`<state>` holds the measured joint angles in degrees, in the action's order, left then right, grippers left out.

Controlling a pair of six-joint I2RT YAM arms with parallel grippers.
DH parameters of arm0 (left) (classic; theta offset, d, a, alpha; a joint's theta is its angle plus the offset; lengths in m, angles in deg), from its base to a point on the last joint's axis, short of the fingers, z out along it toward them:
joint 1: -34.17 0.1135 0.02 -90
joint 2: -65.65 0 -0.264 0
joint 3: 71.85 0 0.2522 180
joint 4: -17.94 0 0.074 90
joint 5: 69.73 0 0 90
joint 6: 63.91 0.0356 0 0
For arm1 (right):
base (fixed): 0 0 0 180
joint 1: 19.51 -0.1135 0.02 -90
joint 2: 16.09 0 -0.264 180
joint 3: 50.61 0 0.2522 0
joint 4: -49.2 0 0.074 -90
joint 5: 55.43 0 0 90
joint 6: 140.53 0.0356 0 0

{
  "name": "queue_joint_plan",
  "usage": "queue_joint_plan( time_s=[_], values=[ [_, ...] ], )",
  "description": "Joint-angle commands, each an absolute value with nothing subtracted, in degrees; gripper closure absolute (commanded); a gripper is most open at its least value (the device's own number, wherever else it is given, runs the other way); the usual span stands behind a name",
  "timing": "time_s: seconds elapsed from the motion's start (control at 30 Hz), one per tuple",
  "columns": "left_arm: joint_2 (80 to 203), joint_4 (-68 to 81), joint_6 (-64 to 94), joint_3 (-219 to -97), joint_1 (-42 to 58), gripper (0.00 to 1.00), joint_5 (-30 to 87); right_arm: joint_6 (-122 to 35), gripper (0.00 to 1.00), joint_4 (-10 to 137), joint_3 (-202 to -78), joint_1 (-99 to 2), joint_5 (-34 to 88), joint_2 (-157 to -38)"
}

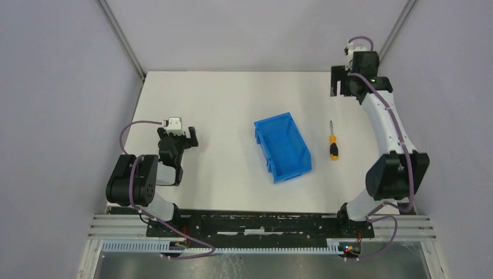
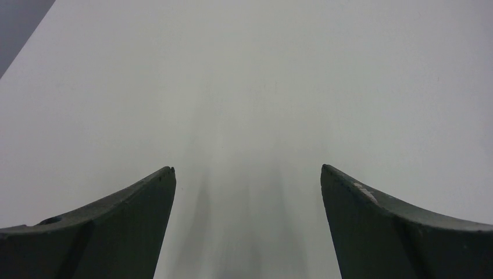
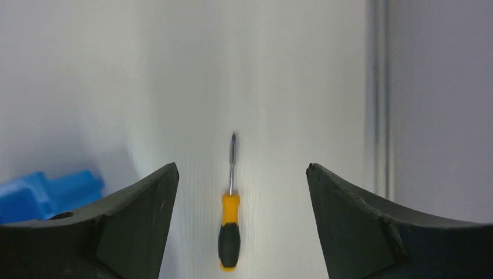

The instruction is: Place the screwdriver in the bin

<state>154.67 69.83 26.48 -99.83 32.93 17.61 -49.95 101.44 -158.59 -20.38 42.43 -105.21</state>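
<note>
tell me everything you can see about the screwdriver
The screwdriver is small: a thin metal shaft and an orange-yellow and black handle, plastic by its look. It lies flat on the white table, right of the blue bin and apart from it, tip pointing toward the table's far edge. Only the table touches it.

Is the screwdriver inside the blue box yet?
Not yet. The screwdriver lies flat on the table, right of the bin, apart from it.

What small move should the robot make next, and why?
Probably lower the right tool toward the screwdriver. It lies on the table, not held, lined up between the tool's open jaws, and is not yet in the bin.
</note>
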Motion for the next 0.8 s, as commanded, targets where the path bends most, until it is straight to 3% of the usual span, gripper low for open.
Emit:
queue_joint_plan(
  time_s=[0.0,0.27,0.3,0.4,0.47,0.67,0.77],
  values=[
    [153.7,71.1,24.6,-100.0,33.2,0.00,17.9,-50.6,0.17,108.0,-146.9,-18.2,39.8,-112.1],
    [153.7,71.1,24.6,-100.0,33.2,0.00,17.9,-49.0,0.43,92.3,-125.9,-17.8,36.1,-116.8],
    [153.7,71.1,24.6,-100.0,33.2,0.00,17.9,-49.2,0.50,91.7,-124.9,-17.8,36.2,-117.3],
    [153.7,71.1,24.6,-100.0,33.2,0.00,18.0,-49.2,0.84,93.5,-124.6,-17.8,38.5,-117.2],
    [153.8,71.1,24.6,-100.0,33.2,0.00,17.9,-49.4,0.98,96.9,-127.1,-17.8,40.6,-114.8],
    [153.7,71.1,24.6,-100.0,33.2,0.00,18.0,-52.2,1.00,121.1,-146.2,-18.1,42.5,-107.2],
    [153.7,71.1,24.6,-100.0,33.2,0.00,17.9,-51.4,1.00,126.3,-151.5,-18.2,45.8,-103.3]
  ],
)
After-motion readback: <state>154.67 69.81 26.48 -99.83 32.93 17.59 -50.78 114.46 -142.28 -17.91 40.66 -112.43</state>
